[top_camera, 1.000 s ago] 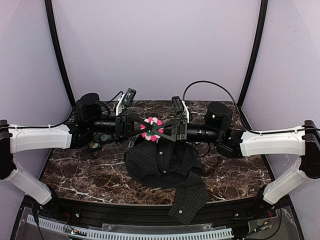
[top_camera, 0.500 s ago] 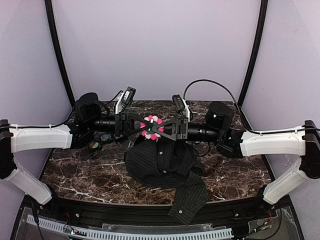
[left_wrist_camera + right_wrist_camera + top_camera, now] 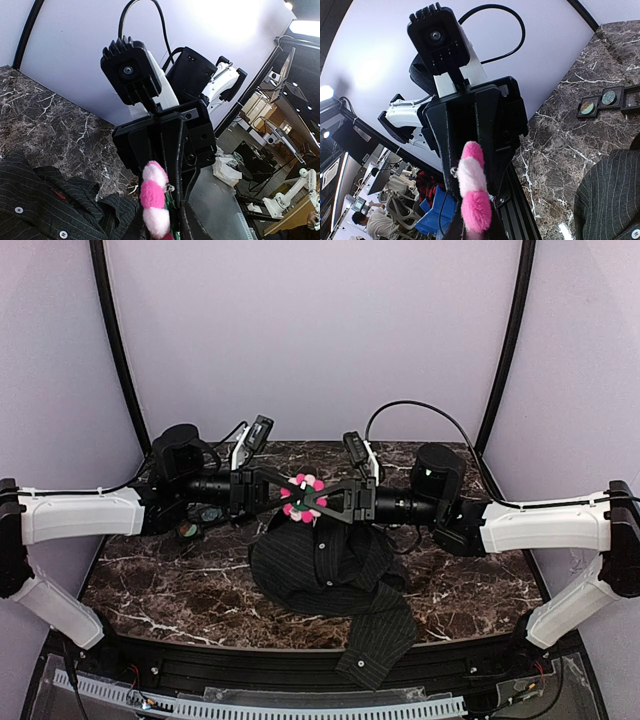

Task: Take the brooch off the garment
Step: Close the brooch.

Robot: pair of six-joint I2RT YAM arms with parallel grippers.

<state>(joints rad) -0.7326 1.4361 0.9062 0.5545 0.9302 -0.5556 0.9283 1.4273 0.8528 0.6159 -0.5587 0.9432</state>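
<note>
Looks light and soft at the rim: fuzzy pink and white petals on the brooch (image 3: 303,497), probably with a stiffer centre and a thin pin behind. Best gripped at the hard centre or the backing, not at the petals, likely to squash and slip. Worth treating the pin and clasp as the fragile part; no yanking, no twisting.

Hangs in the air over the back of the marble table (image 3: 150,590), just above the upper edge of the black pinstriped shirt (image 3: 330,560) crumpled below. Seems free of the cloth, judging by the wrist views: edge-on in each, with the shirt lower down on the marble.

Meet tip to tip at that spot: left gripper (image 3: 288,496) reaching in from one side, right gripper (image 3: 317,502) from the other, both level. Narrowed to a slim V on each, fingers nearly together and closed onto the brooch. Cannot tell which of the two carries the hold, nor which part each finger presses.

Off to the left, a row of small black trays (image 3: 602,97), well apart from both grippers.
</note>
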